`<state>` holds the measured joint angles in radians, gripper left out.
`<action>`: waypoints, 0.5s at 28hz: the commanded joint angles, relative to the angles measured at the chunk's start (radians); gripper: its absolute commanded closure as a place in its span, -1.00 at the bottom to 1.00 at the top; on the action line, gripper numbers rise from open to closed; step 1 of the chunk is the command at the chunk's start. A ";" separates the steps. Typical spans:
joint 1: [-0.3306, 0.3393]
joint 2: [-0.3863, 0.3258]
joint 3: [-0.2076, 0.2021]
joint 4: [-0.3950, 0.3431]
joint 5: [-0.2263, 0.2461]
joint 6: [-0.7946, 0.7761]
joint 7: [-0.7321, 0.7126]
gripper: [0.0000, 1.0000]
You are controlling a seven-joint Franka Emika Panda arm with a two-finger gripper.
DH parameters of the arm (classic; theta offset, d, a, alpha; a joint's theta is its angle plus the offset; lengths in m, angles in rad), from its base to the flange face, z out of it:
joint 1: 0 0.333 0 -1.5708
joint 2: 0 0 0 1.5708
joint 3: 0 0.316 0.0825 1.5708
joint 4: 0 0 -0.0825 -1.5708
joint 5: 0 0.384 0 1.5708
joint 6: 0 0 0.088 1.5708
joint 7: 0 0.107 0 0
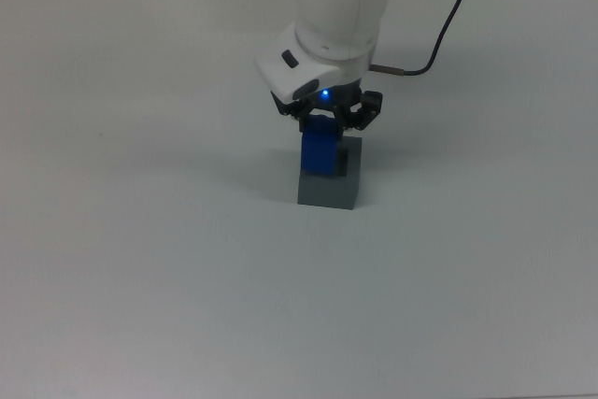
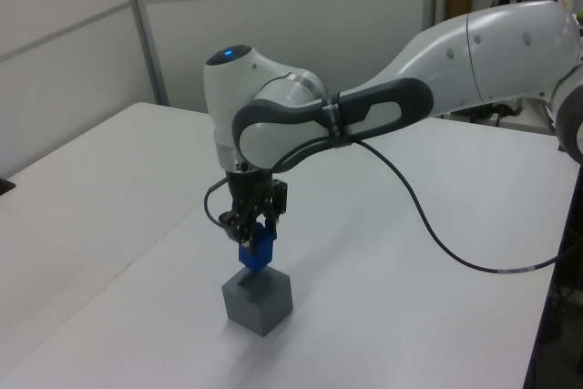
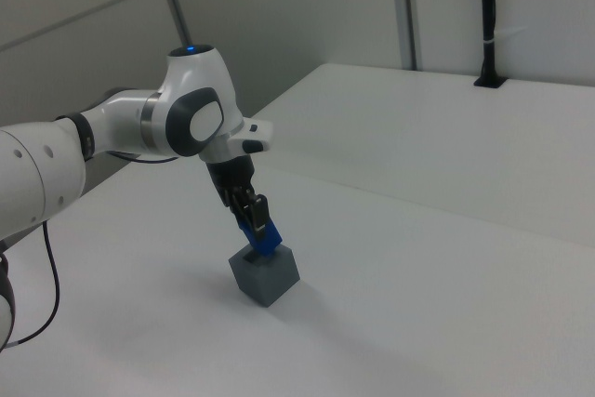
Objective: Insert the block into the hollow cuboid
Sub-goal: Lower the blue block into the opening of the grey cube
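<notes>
**Block held over the cuboid's recess**

The gripper (image 1: 326,124) has its jaws pinched on the upper part of the block (image 1: 320,149), which hangs below them. In the top view the block covers the 12 o'clock part of the hollow cuboid (image 1: 327,190). In the left view its lower end meets the cuboid's top face.

hollow cuboid (image 1: 326,191) recess hidden by block (image 1: 320,152)

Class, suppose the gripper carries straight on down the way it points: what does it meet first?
Most likely the hollow cuboid. The gripper, jaws shut on the blue block, points down at its top recess, so the block's lower end should enter or touch there first; exact alignment is hard to judge.
</notes>
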<state>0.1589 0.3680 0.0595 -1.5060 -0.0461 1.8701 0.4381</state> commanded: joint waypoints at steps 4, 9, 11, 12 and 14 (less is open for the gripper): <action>0.016 0.008 0.008 -0.016 0.002 0.021 0.057 0.19; 0.016 0.029 0.006 -0.020 -0.001 0.021 0.056 0.19; 0.016 0.029 0.006 -0.022 -0.001 0.020 0.053 0.19; 0.016 0.031 0.006 -0.022 -0.001 0.020 0.048 0.19; 0.016 0.032 0.006 -0.022 -0.003 0.021 0.047 0.19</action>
<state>0.1724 0.3974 0.0682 -1.5145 -0.0462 1.8703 0.4762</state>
